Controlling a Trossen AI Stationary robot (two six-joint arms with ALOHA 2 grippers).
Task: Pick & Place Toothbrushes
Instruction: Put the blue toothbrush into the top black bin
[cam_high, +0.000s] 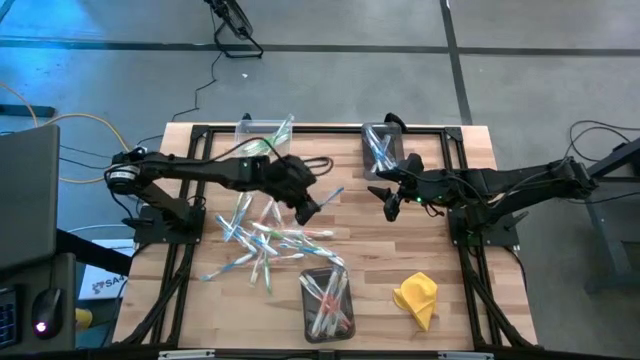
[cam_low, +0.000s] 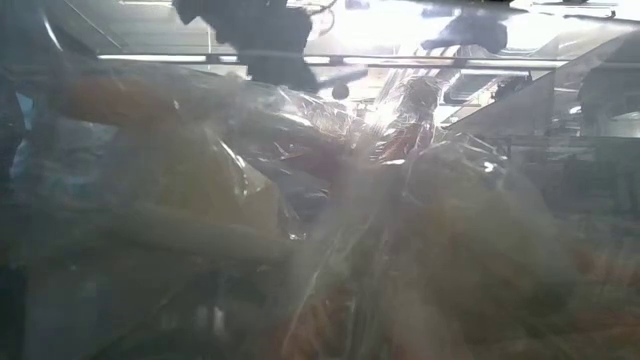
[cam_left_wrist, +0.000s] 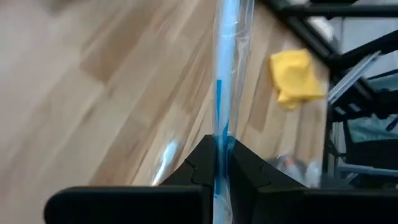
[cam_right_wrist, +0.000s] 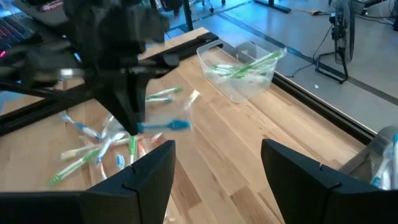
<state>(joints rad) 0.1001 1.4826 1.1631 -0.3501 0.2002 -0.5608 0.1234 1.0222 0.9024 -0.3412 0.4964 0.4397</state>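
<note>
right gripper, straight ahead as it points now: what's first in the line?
Probably the left gripper, shut on a blue toothbrush, directly ahead of the open right gripper. Depth unclear; bare table lies between.

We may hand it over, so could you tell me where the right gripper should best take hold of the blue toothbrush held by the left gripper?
Probably the free end of the blue toothbrush, jutting level from the left gripper; the open right gripper would come side-on.

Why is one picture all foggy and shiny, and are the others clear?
The low view is foggy because crinkly clear plastic sits right against the lens, with bright glare behind it. The left wrist view is blurred across the table, though the blue toothbrush in the left gripper is sharp. The high view is clear and evenly lit.
</note>
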